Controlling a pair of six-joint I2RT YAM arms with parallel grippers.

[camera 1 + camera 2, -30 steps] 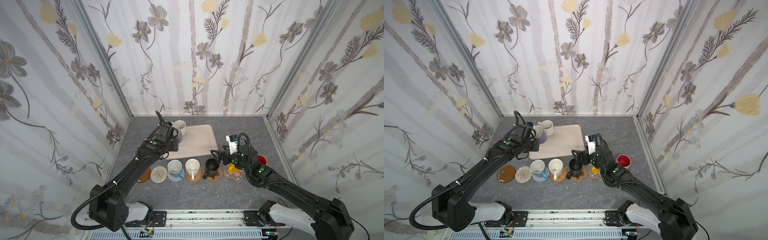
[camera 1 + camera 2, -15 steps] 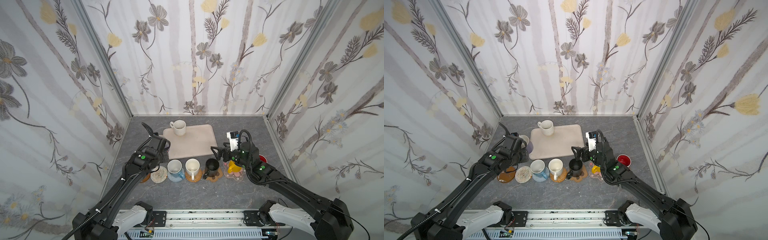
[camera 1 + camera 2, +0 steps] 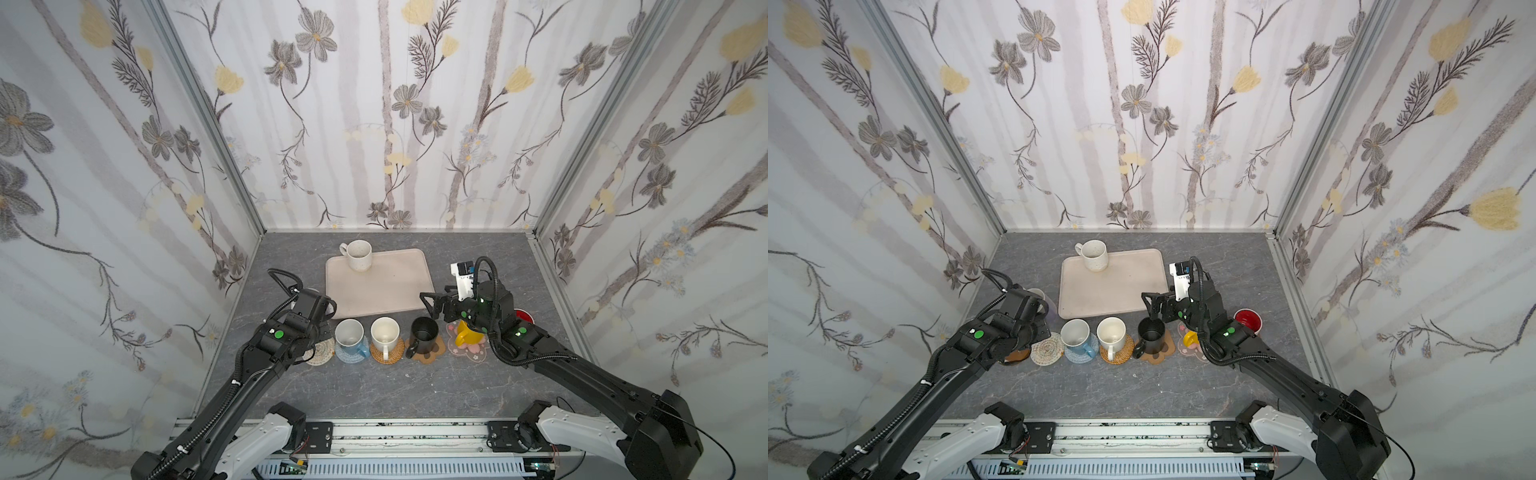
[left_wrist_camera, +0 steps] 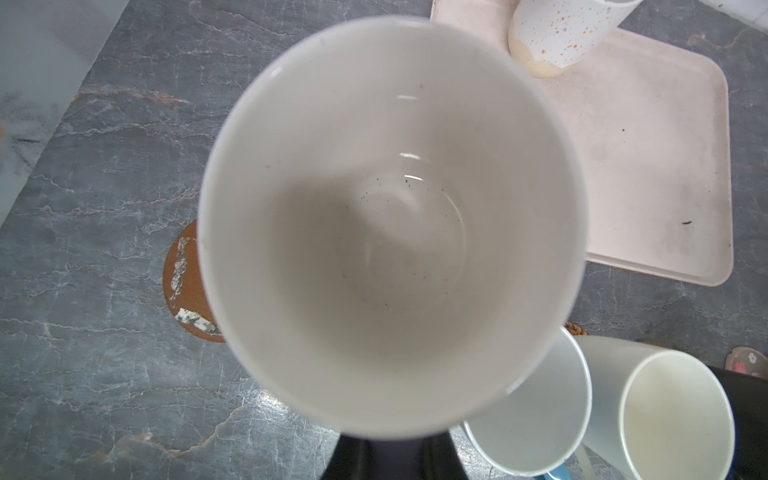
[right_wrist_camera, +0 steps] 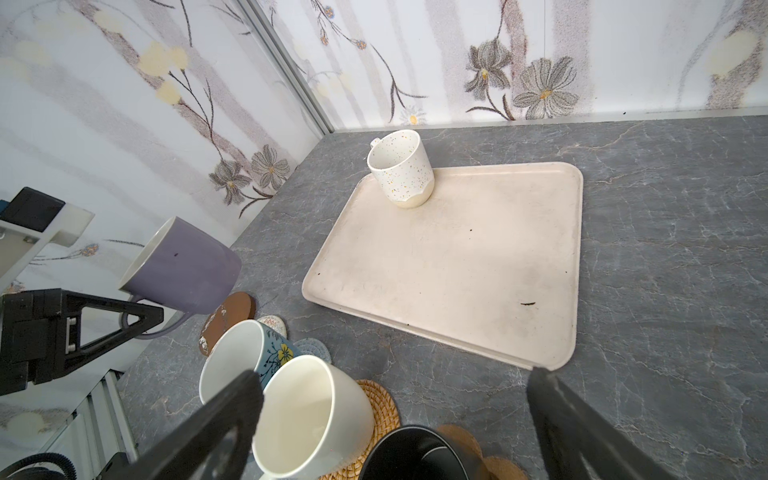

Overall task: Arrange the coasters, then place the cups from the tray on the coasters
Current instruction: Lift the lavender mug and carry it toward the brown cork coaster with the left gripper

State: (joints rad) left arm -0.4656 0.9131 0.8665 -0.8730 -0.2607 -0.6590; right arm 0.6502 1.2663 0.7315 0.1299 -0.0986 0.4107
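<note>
My left gripper (image 5: 141,318) is shut on the handle of the lavender cup (image 5: 178,266), which hangs in the air to the right of the brown wooden coaster (image 4: 185,282) at the row's left end. The cup's white inside (image 4: 390,224) fills the left wrist view. The beige woven coaster (image 3: 1047,353) beside it is bare. The light blue cup (image 3: 349,334), cream cup (image 3: 384,332), black cup (image 3: 424,332) and yellow cup (image 3: 465,334) stand on coasters. A speckled cream cup (image 3: 358,255) stands on the tray (image 3: 386,299). My right gripper (image 3: 432,303) hangs open above the black cup.
A white cup with a red inside (image 3: 1248,320) stands at the right, behind my right arm. The wall (image 3: 232,266) runs close on the left of the left arm. Bare grey tabletop (image 3: 374,390) lies in front of the row.
My left arm has carried the lavender cup from the tray's far left corner back and down to the left end of the coaster row. The right arm has barely moved.
</note>
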